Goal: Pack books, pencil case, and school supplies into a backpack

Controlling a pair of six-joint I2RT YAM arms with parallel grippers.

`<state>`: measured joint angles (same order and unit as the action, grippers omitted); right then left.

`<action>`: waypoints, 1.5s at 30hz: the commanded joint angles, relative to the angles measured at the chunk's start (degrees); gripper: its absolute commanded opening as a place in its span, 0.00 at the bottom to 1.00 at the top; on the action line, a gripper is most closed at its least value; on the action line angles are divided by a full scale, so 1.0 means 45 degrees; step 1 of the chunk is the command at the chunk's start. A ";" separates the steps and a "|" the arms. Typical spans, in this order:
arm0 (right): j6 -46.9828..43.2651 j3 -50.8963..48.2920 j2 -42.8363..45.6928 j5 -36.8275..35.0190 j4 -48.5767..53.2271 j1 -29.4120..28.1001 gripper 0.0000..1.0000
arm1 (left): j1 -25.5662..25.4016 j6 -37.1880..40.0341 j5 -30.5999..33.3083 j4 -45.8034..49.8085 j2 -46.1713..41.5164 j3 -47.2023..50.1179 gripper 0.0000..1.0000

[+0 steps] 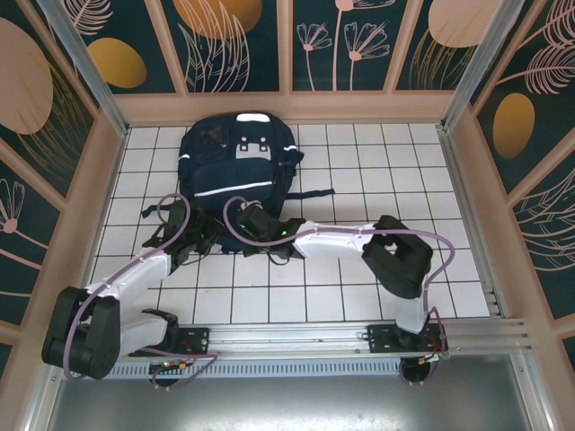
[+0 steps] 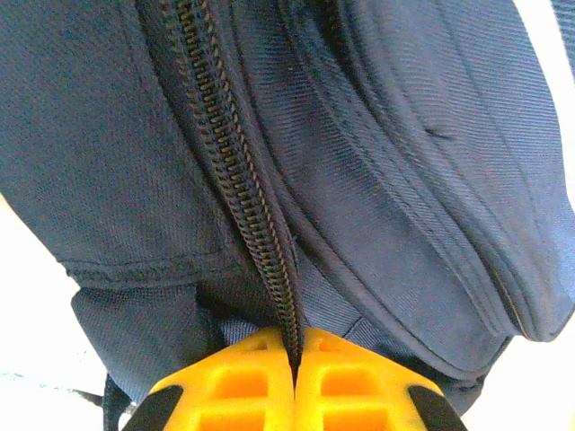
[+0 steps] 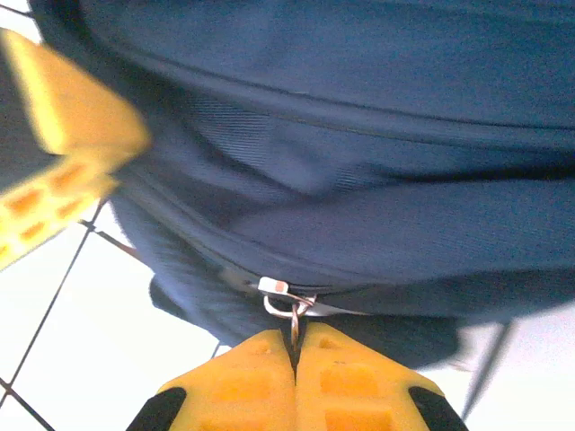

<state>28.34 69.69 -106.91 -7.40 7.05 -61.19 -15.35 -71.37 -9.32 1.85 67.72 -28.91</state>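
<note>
From above, I am seeing the backpack [image 1: 235,162] lying flat on the white-tiled counter [image 1: 377,171], toward the back and left of centre. It is a rounded, soft navy shape with a white stripe [image 1: 235,189] across it and a dark strap [image 1: 310,193] trailing to the right. The left arm [image 1: 135,274] and right arm [image 1: 332,241], both white-shelled with lilac cable looping along them, are reaching in so that their dark heads are meeting the bag's near edge side by side.

Through the left wrist camera, coarse woven navy fabric is filling my view. A black zipper [image 2: 243,206] with fine teeth is running down between two stitched folds. The left jaws are pressing fully together, and the zipper's lower end is disappearing into the seam between the ribbed yellow plastic fingers [image 2: 238,386], so they are pinching the bag there.

Through the right wrist camera, the same fabric is bulging in smooth folds above the tiles. The right jaws are pressing together on a thin metal ring [image 3: 289,310] hanging from a small silvery slider [image 3: 274,287]. The left jaws are showing as a blurred yellow block at upper left.
</note>
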 commanded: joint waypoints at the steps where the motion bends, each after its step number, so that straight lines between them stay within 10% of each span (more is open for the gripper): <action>1: -0.0340 -0.1257 0.1260 -0.0915 0.0695 0.0910 0.00 | 0.0985 0.1063 0.1249 0.1450 -0.0347 -0.0410 0.00; 19: -0.2959 0.1035 -0.1400 -0.0958 -0.0784 0.6316 0.00 | 0.2103 0.3590 0.0894 0.3742 -0.2203 -0.1622 0.00; 41: -0.1141 0.5333 -0.4404 0.1005 0.0460 0.8609 0.00 | 0.2142 0.4806 0.0316 0.4256 -0.2291 -0.1628 0.00; 45: -0.0872 0.4783 -0.3479 0.1395 0.0399 0.8611 0.31 | 0.2143 0.4807 -0.0365 0.3418 -0.2225 -0.1508 0.00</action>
<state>21.67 90.80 -125.29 8.62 12.05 -28.93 -7.55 -52.03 -13.30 16.62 58.54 -34.83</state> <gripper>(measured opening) 0.274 0.049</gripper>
